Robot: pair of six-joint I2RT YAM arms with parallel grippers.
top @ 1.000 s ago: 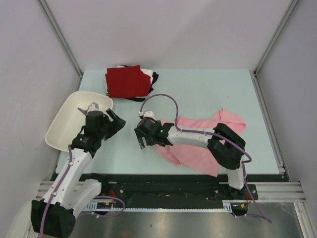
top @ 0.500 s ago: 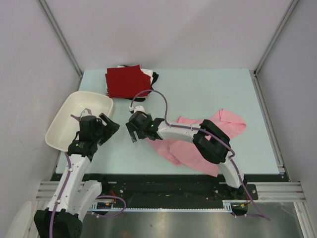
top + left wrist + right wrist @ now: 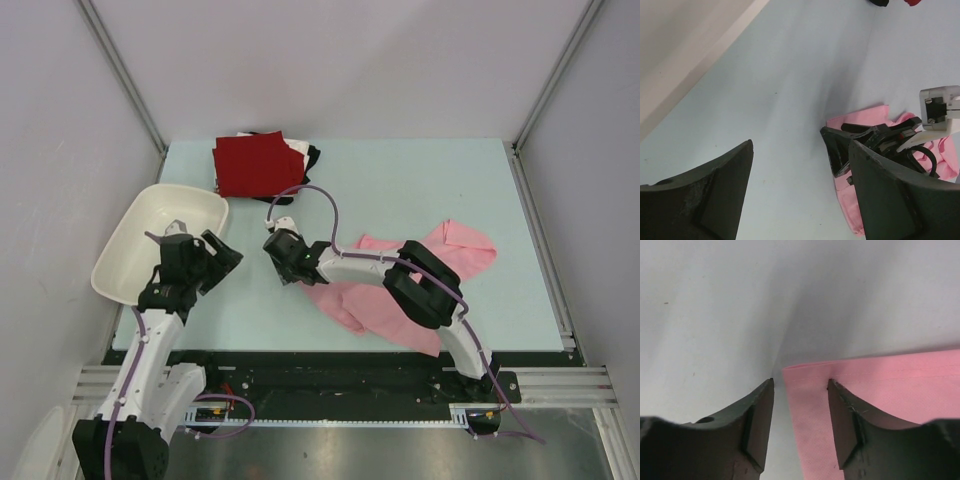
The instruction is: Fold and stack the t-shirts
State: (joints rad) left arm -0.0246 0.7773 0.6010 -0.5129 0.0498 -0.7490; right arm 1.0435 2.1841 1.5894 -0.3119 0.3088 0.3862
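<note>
Overhead, edges: The pale blue-green table (image 3: 420,190) is closed in by grey wall panels (image 3: 350,60) on its left, far and right sides. A metal rail (image 3: 560,378) runs along the near edge.
Overhead, open room: Bare table stretches across the middle and the far right. A white tub (image 3: 120,262) sits across the table's left edge.
Overhead, shirts: A crumpled pink t-shirt (image 3: 465,248) lies near right, partly under the right arm (image 3: 425,290). At far left a folded dark red t-shirt (image 3: 257,165) tops a pile, with a white t-shirt (image 3: 298,148) and a black t-shirt (image 3: 314,157) showing at its right side.
Overhead, arms: The right gripper (image 3: 290,268) reaches left to the pink t-shirt's left corner. The left gripper (image 3: 220,252) hangs just beside the tub's right rim.
Left wrist, fingers: The left gripper (image 3: 800,145) has its fingers (image 3: 705,195) spread wide over bare table, holding nothing.
Left wrist, beyond: The right gripper (image 3: 880,140) stands at the edge of the pink t-shirt (image 3: 862,116).
Right wrist, fingers: The right gripper (image 3: 800,385) is spread apart, one finger over bare table (image 3: 715,315) and the other over the cloth. The pink t-shirt (image 3: 880,390) has its hem corner between them, unpinched.
Right wrist, contact: Whether the tips touch the cloth cannot be told.
</note>
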